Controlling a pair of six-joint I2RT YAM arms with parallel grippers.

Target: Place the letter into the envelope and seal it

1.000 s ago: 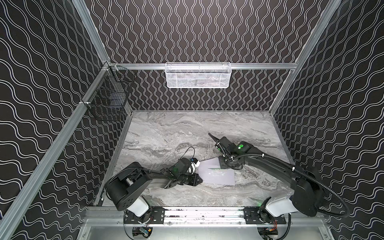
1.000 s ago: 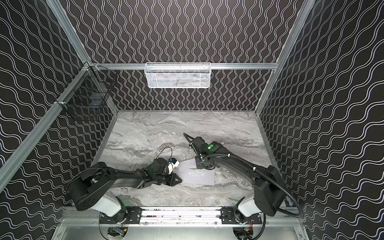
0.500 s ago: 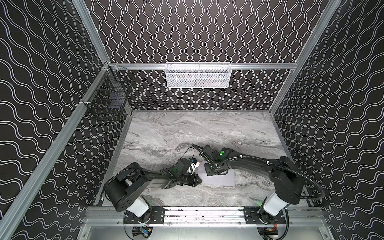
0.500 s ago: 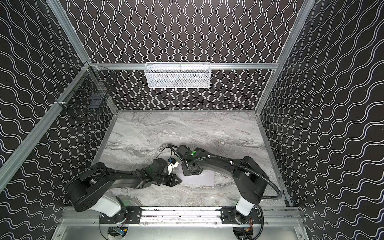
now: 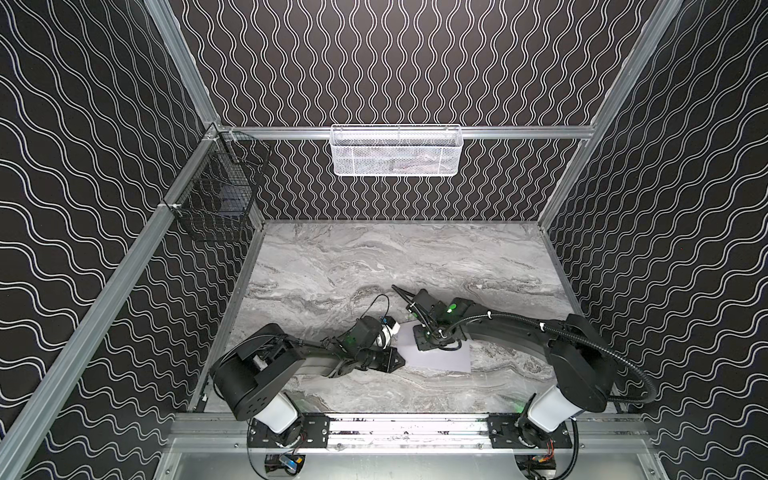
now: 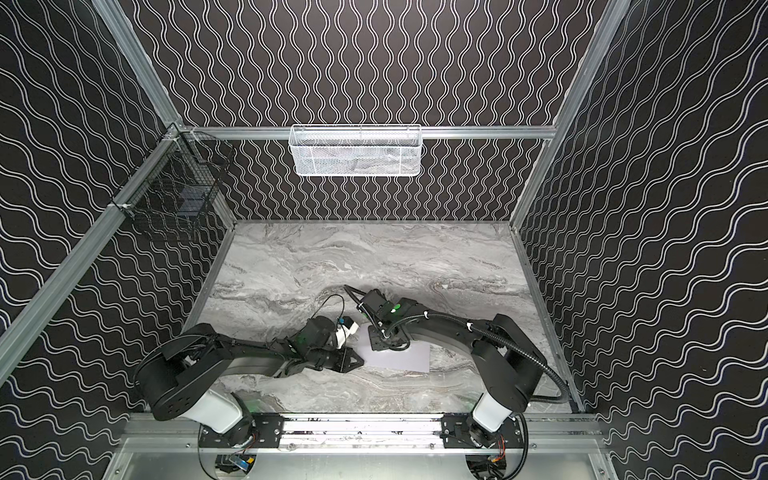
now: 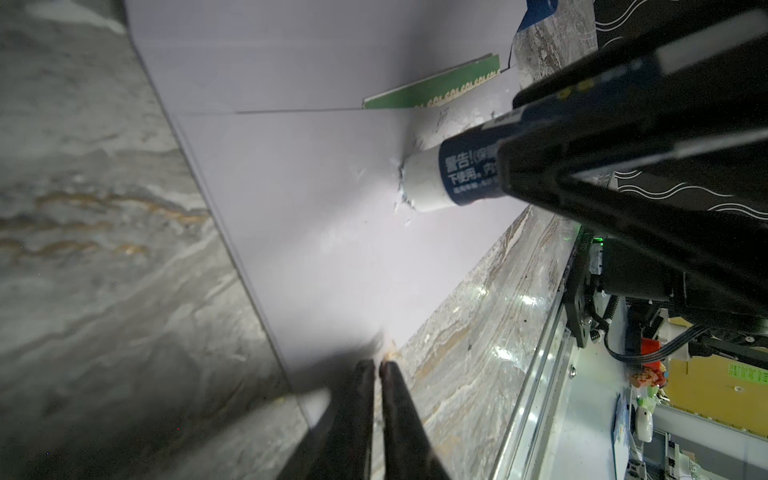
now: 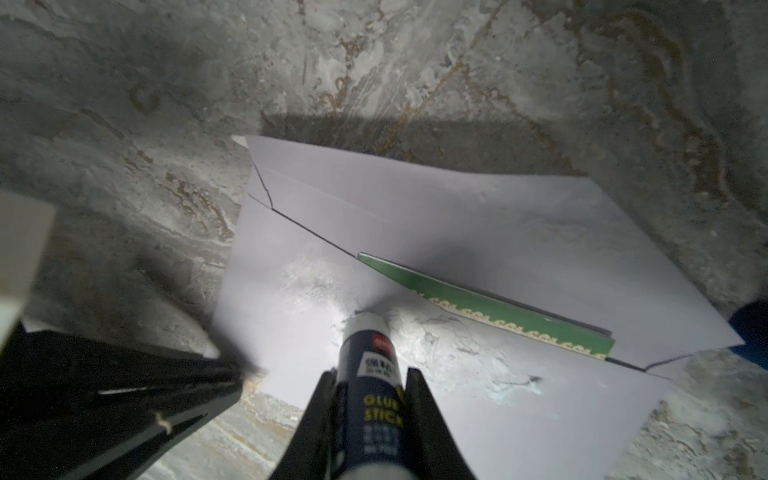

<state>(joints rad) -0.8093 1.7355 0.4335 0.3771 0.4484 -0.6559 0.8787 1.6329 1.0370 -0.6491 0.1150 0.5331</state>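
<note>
My right tool [image 8: 371, 376] grips the glue stick [image 8: 366, 332], its tip on the flat envelope [image 5: 446, 358], whose long axis runs side to side. My left tool [image 7: 376, 368] is pinched nearly closed at the envelope's corner.

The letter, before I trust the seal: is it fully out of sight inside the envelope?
No: in the right wrist view the letter's green-bordered edge sticks out of the envelope.

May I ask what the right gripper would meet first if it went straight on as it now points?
Most likely the body of the envelope: the glue stick held in the right gripper has its tip on it, and the table lies directly beneath.
</note>
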